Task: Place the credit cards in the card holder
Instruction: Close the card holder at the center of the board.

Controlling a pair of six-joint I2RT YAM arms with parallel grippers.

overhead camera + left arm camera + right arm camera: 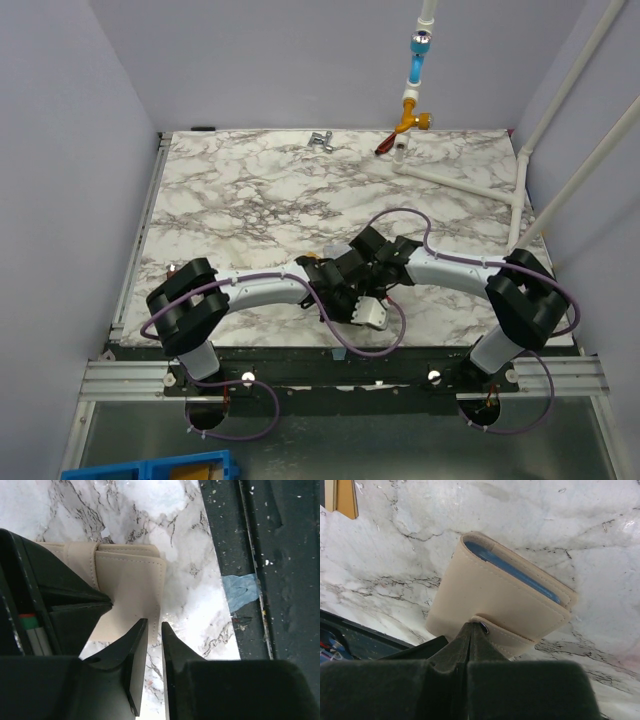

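Observation:
The beige card holder (490,597) lies on the marble near the table's front edge, its strap wrapped round it. A pale blue credit card (512,571) shows inside its open side. A gold-tan credit card (346,499) with a dark stripe lies apart on the marble. My right gripper (476,626) is shut, its tips touching the strap end by the round snap (484,628). My left gripper (154,624) stands open by a narrow gap at the card holder's (130,580) stitched corner, clamping nothing. In the top view both wrists meet at the front centre and hide the holder.
A strip of blue tape (241,590) sits at the marble's front edge beside the dark rail (280,580). A small metal clip (320,140) lies at the back. An orange valve (412,122) and white pipes (460,180) stand at the back right.

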